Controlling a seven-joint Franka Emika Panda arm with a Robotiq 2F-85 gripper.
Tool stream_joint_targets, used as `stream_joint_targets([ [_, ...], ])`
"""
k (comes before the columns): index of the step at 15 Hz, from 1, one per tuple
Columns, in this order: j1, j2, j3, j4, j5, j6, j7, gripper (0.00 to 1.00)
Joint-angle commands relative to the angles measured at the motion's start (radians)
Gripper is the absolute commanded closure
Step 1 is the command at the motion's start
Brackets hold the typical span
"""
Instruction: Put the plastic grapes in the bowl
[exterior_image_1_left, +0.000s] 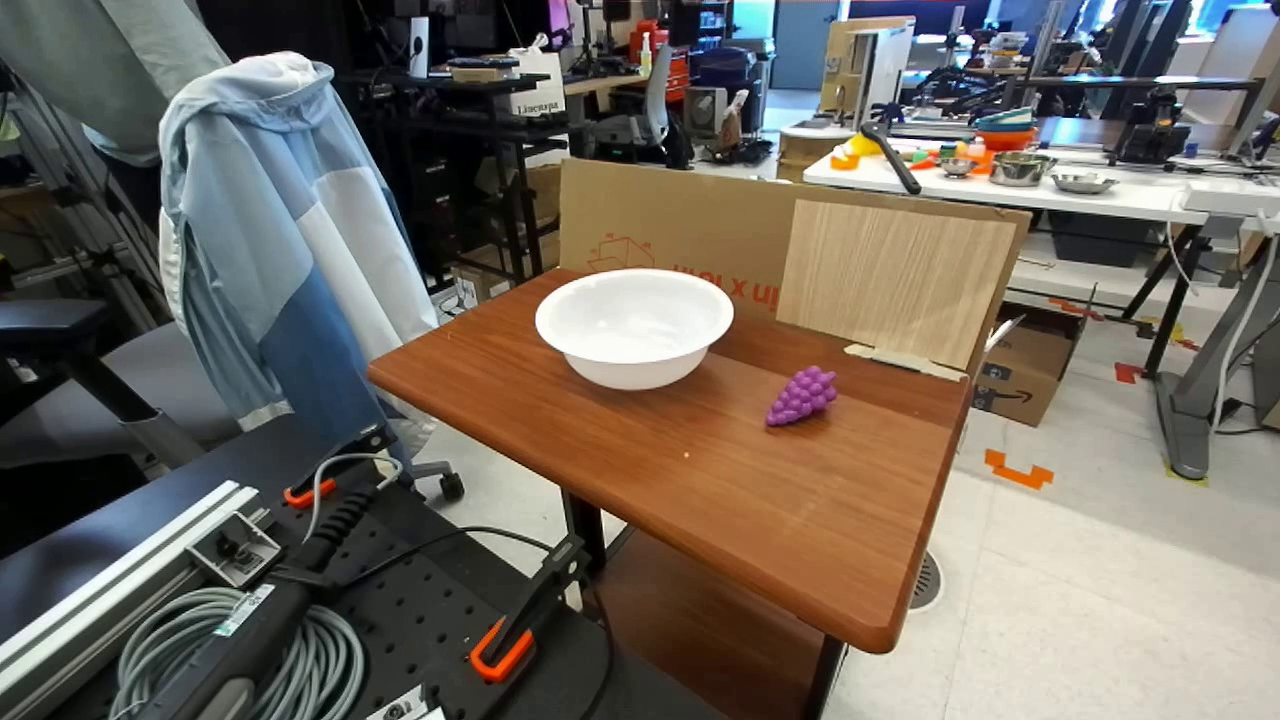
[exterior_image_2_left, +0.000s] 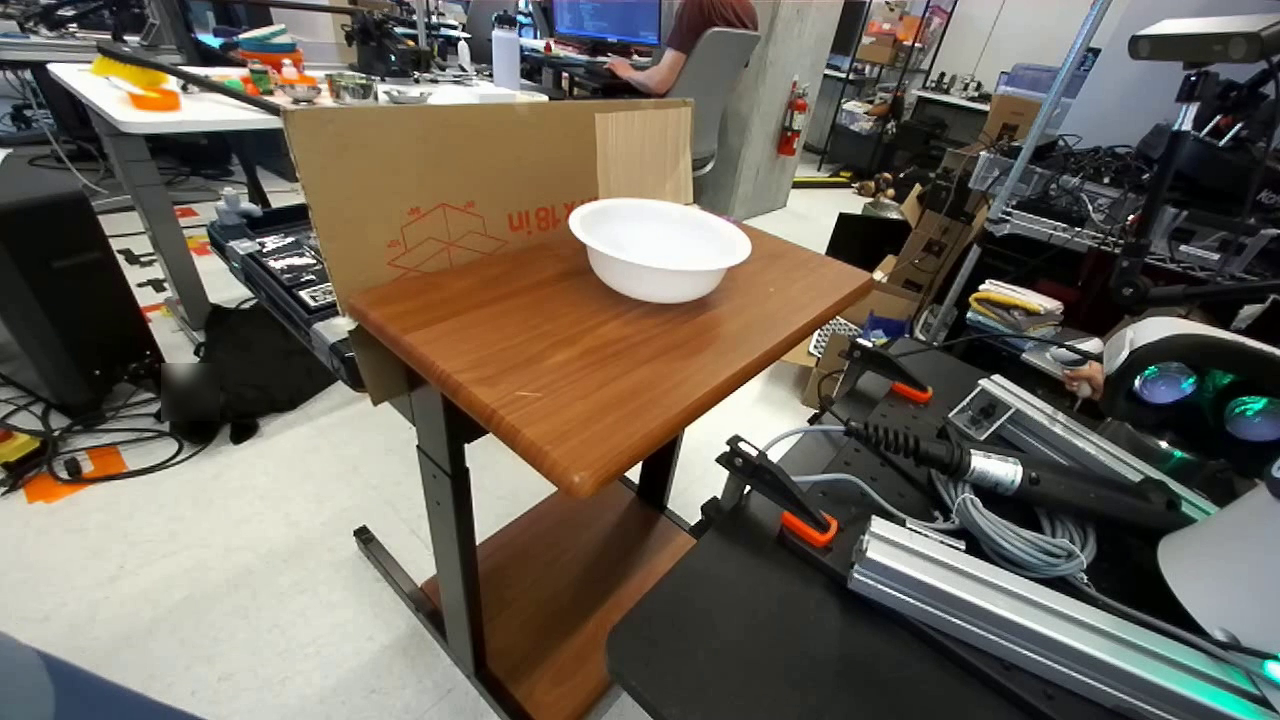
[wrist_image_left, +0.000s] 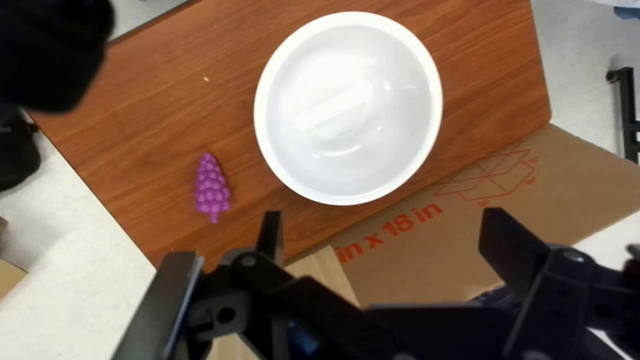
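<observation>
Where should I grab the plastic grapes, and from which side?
I'd come straight down and close the gripper across the middle of the plastic grapes, side to side. The bunch lies flat on the brown table, apart from the white bowl, so its narrow width should suit the open jaws; the tapered tip might slip.

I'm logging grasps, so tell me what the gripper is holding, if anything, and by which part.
Nothing is held. The gripper stands open and empty; the plastic grapes lie on the table, apart from the bowl.
</observation>
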Motion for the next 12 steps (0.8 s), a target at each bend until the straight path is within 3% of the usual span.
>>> stream_joint_targets([
  [1, -0.037, 0.073, -0.037, 0.02, 0.041, 0.002, 0.004, 0.0],
  [2, -0.029, 0.044, -0.027, 0.002, 0.003, 0.0, 0.0, 0.0],
  [8, -0.035, 0.08, -0.032, 0.018, 0.017, 0.007, 0.018, 0.0],
  [12, -0.058, 0.204, -0.053, 0.118, 0.037, -0.045, 0.074, 0.0],
])
